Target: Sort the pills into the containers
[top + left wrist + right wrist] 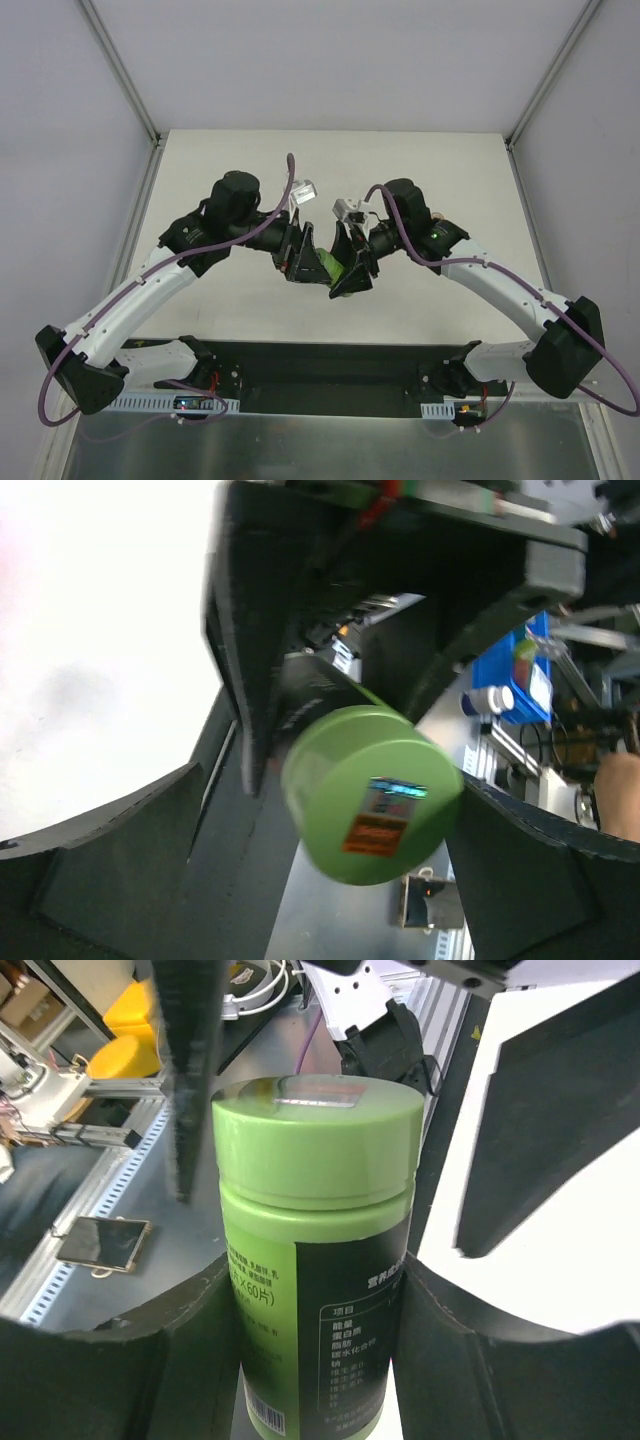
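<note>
Cap removal looks like our step: right fingers [130,1360] are clamped on the green pill bottle [310,1260] above the worktop [250,150]. Left fingers [110,860] straddle its cap [372,795], though they're not gripping. Next up needs a firm twist. Containers are in view.

Looks down on a cream table [250,170] boxed in by pale grey walls [320,60] and slanted aluminium posts [125,75], under flat, even light. Ends at the near edge in a black strip [330,362] and a metal plate [330,445]. Beyond, in the wrist views: slotted aluminium rail [105,1185], yellow shapes [125,1055], a blue bin [500,665], blurred clutter.
</note>
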Tool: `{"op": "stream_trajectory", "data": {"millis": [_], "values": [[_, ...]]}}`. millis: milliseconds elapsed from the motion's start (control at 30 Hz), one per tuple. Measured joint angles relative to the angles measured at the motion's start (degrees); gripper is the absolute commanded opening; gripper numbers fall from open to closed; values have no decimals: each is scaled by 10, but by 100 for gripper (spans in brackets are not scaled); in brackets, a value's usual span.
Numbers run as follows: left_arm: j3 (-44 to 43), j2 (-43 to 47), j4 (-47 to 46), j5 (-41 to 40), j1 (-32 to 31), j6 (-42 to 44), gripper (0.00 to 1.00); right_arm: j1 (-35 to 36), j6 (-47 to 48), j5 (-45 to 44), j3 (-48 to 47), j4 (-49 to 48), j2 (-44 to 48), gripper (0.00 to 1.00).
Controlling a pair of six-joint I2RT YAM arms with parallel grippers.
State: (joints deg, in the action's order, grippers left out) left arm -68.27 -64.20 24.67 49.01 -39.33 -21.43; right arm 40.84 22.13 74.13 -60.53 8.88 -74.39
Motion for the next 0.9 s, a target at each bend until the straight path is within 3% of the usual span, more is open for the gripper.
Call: {"op": "stream_trajectory", "data": {"millis": [267, 533, 767, 900], "values": [[1, 64, 8, -110, 21, -51, 99, 2, 87, -44, -18, 35, 0, 8], [114, 215, -81, -248, 21, -198, 99, 11, 153, -207, -22, 70, 7, 8], [148, 182, -91, -392, -32, -271, 98, 22, 163, -306, -22, 70, 8, 8], [146, 151, -97, -435, -42, -288, 95, 26, 165, -331, -22, 70, 8, 8]]}}
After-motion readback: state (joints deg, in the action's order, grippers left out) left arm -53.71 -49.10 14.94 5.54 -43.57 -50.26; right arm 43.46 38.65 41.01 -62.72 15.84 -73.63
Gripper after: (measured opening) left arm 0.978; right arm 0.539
